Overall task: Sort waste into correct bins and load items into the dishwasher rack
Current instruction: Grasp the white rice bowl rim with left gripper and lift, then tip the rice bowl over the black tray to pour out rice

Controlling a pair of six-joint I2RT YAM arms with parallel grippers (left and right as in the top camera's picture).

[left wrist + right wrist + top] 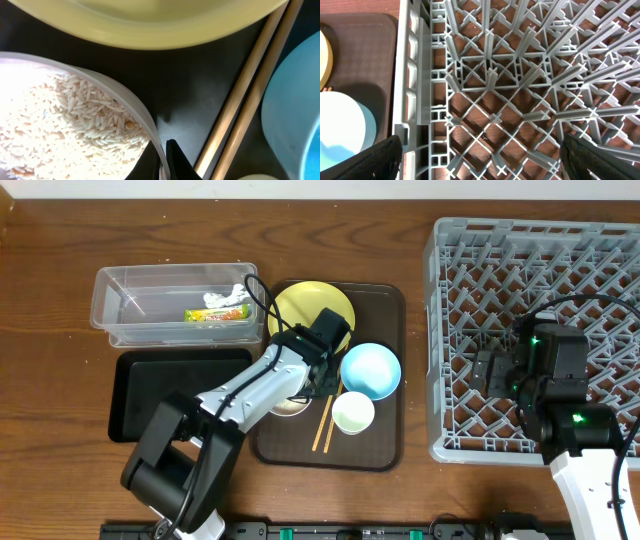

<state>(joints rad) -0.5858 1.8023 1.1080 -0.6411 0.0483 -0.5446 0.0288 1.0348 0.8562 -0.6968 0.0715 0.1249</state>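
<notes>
The left gripper (170, 162) clamps tight on the thin, slick rim of the round white bowl (140, 107) of loose rice grains (60, 120), at the left edge of the dark brown serving tray (380, 445), and it looks light and rigid but quick to spill if tipped.

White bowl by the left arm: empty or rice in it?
Rice in it. Left wrist view shows rice grains covering the inside of the white bowl, below its rim.
</notes>
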